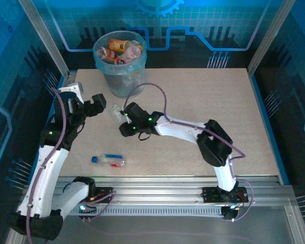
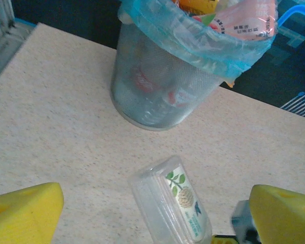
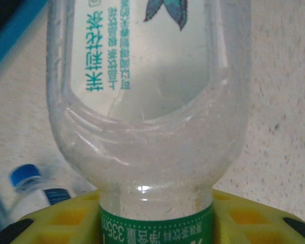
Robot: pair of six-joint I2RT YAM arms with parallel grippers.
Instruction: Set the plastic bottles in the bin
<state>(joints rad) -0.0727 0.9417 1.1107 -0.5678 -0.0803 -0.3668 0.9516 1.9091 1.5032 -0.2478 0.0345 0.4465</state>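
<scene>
Now the right gripper [image 1: 124,121] was clamped on the neck of a green-labelled bottle [image 3: 147,101] lying on the desk [image 1: 203,101] near the bin [image 1: 124,84]. The left gripper [image 1: 99,104] stood wide open and empty. The lift probably needed to clear the heaped rim before release.

The table top [image 1: 203,101] is matt, pale and finely speckled. The far bin [image 2: 142,96] has a grey mesh wall lined with a thin, glossy, wrinkled blue plastic bag [image 2: 203,46]. The clear bottle [image 3: 147,147] is smooth, shiny plastic with a printed label. The yellow finger pads [image 2: 25,208] look matt and foamy. The near-edge rails [image 1: 157,189] are dull metal.
</scene>
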